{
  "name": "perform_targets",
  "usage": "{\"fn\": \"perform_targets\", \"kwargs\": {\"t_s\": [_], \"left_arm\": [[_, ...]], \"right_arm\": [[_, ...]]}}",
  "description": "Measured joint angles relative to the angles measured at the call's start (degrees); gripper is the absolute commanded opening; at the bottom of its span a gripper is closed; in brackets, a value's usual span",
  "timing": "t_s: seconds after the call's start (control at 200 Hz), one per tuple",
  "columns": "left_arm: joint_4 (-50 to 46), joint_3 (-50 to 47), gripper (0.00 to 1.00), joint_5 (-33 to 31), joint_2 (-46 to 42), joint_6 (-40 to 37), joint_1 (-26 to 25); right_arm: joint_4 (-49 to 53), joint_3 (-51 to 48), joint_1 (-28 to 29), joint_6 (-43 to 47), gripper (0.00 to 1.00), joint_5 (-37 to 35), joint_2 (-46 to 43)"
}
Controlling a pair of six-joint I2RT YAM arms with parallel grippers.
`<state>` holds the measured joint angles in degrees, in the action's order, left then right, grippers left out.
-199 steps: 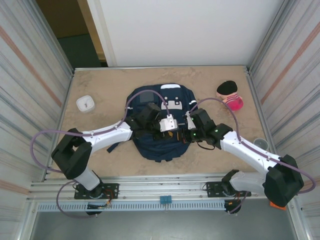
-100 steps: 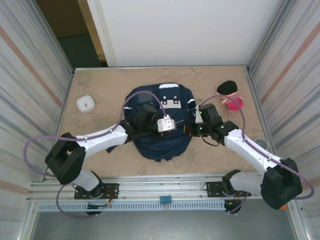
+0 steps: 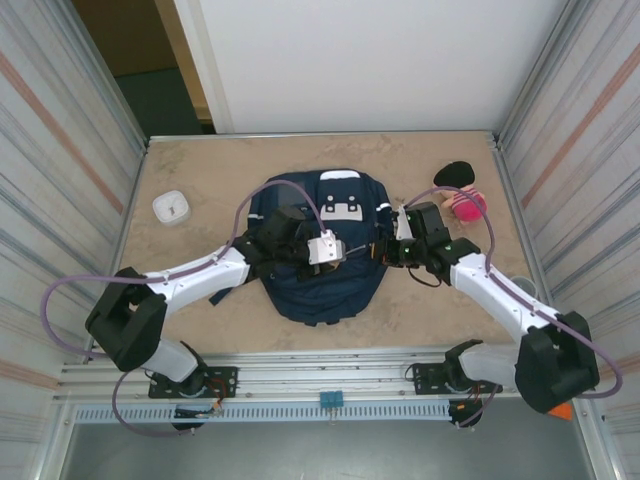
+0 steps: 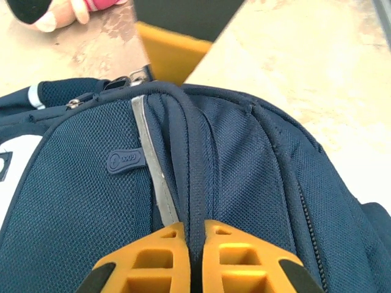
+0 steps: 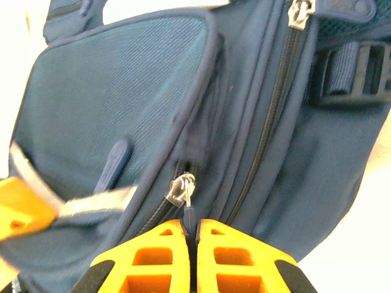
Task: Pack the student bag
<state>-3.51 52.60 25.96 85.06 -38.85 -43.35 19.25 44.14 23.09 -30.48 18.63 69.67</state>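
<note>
Two grips are seen on the student bag (image 3: 318,292). A fabric ridge (image 4: 188,146) is pinched by the left gripper (image 4: 190,231); a zipper pull (image 5: 184,190) is clamped by the right gripper (image 5: 190,227).

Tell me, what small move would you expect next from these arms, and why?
Probably the right gripper lets go of the zipper pull. It is shut on that pull, while the left gripper pinches a fabric ridge of the student bag, seemingly bracing it for opening.
</note>
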Motion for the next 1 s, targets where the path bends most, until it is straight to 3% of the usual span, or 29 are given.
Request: {"fn": "perform_targets", "kwargs": {"t_s": [0.135,0.19,0.256,0.296,0.336,0.436,0.601,0.692,0.797,0.917,1.002], "left_arm": [[-1.0,0.0,0.05,0.4,0.0,-2.7,-0.1],[-0.9,-0.1,0.23,0.1,0.0,-3.0,-0.1],[-1.4,-0.3,0.59,1.1,-0.3,-2.3,-0.1],[-1.8,-0.8,0.68,1.6,-1.1,-0.5,-0.7],[-2.2,-1.3,0.74,1.4,-2.5,2.3,-1.2],[-2.2,-2.1,0.78,-0.3,-7.5,13.2,-0.9],[3.0,-6.8,0.81,-6.6,-17.1,31.8,4.8],[6.5,-11.9,0.81,-9.5,-18.1,41.0,9.4],[8.0,-16.1,0.83,-12.4,-12.3,49.4,13.6],[11.0,-19.2,0.86,-14.1,-5.2,54.8,14.3],[12.6,-19.6,0.9,-14.8,-4.3,56.8,14.1]], "right_arm": [[0.3,2.5,-1.1,0.8,0.0,3.5,5.0],[0.4,3.4,-1.7,1.1,0.0,4.7,6.6],[0.4,4.3,-2.2,1.2,0.25,4.1,8.0],[0.6,4.8,-3.3,1.3,0.42,2.3,8.3],[1.0,5.1,-4.3,1.4,0.47,0.2,8.0],[3.6,5.4,-5.3,1.6,0.47,-3.7,3.4],[3.0,6.3,-0.2,1.9,0.45,-3.0,-4.3],[-1.6,6.6,1.7,1.8,0.42,-0.8,-0.4],[-9.4,5.3,2.4,0.4,0.41,-0.9,9.9],[-18.2,-0.3,4.2,-2.6,0.4,-2.6,18.5],[-23.7,-3.1,5.8,-4.8,0.44,-5.4,18.1]]}}
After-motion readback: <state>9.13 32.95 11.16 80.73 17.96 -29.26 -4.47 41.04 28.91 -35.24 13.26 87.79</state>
